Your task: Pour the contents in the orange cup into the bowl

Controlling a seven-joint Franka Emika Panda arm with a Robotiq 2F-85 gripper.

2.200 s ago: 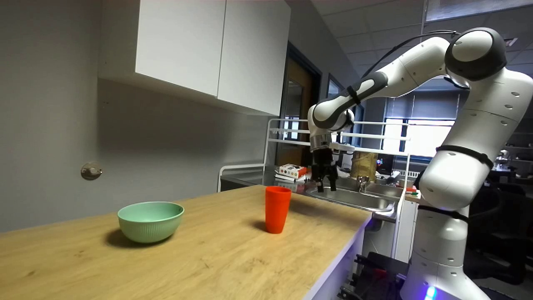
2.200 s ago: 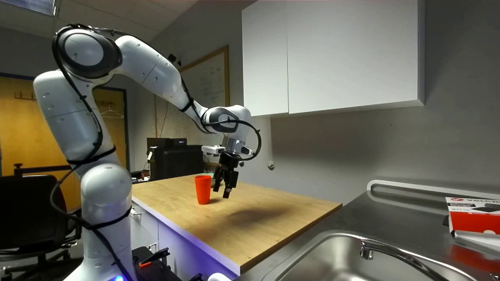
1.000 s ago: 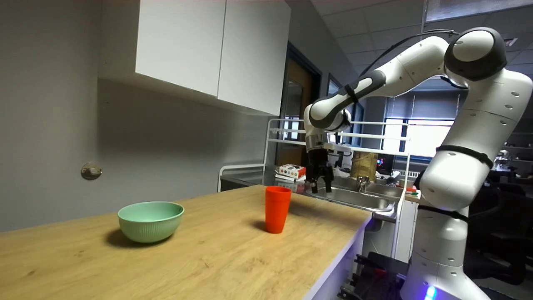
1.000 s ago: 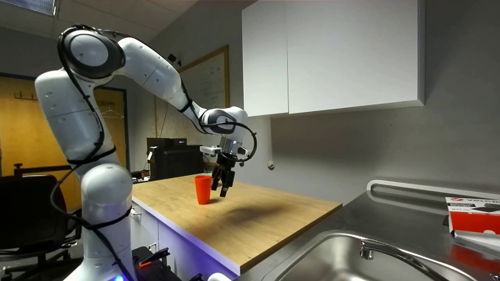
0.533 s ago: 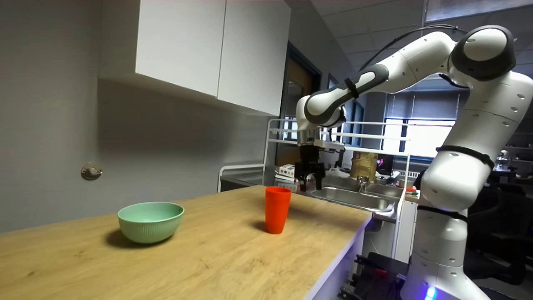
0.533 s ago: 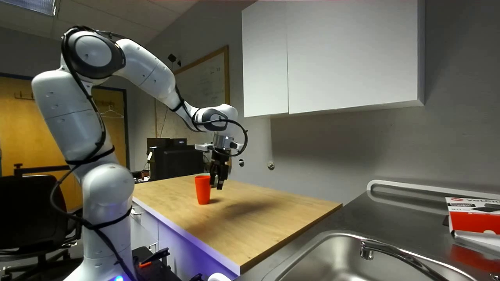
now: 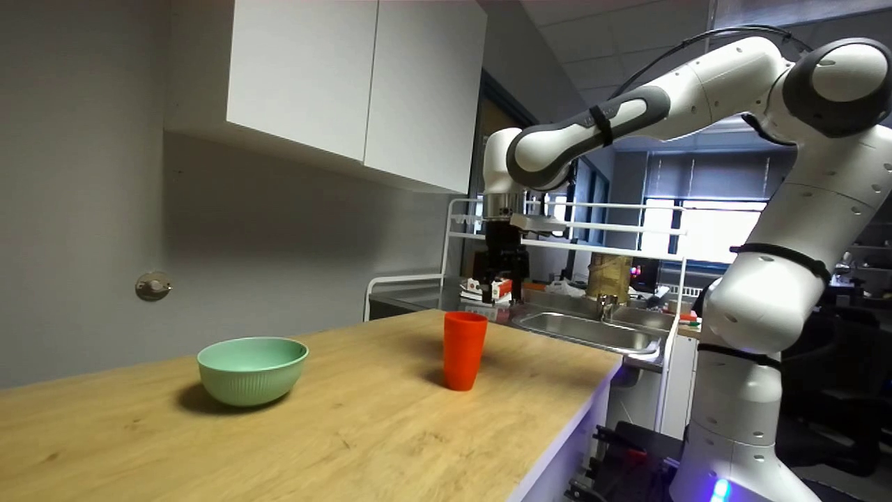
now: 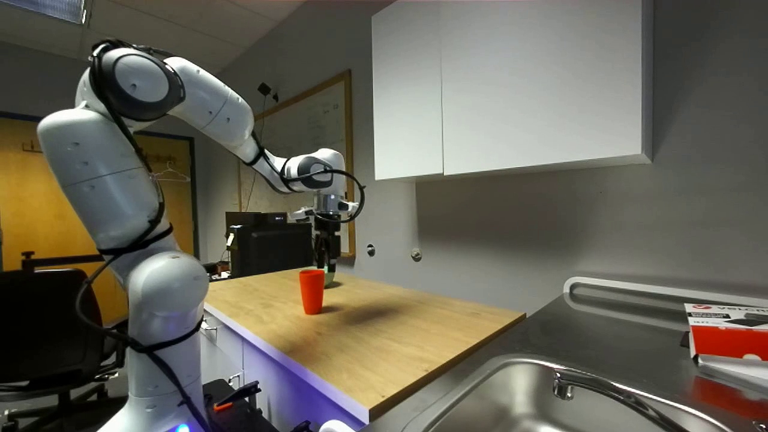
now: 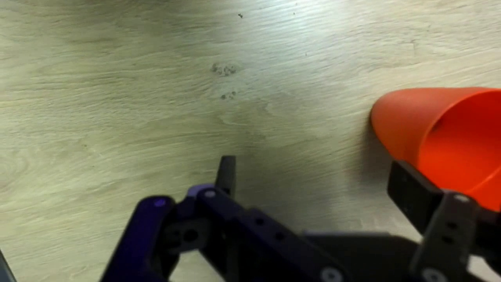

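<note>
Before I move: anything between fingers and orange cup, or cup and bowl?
Nothing visible. The wrist view shows no object between the open fingers and the orange cup; in an exterior view, only tabletop separates cup from bowl.

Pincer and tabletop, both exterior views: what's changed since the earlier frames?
The pincer has risen and shifted toward picture left in both exterior views. Nothing was taken hold of or let go. The orange cup and bowl stayed where they were.
</note>
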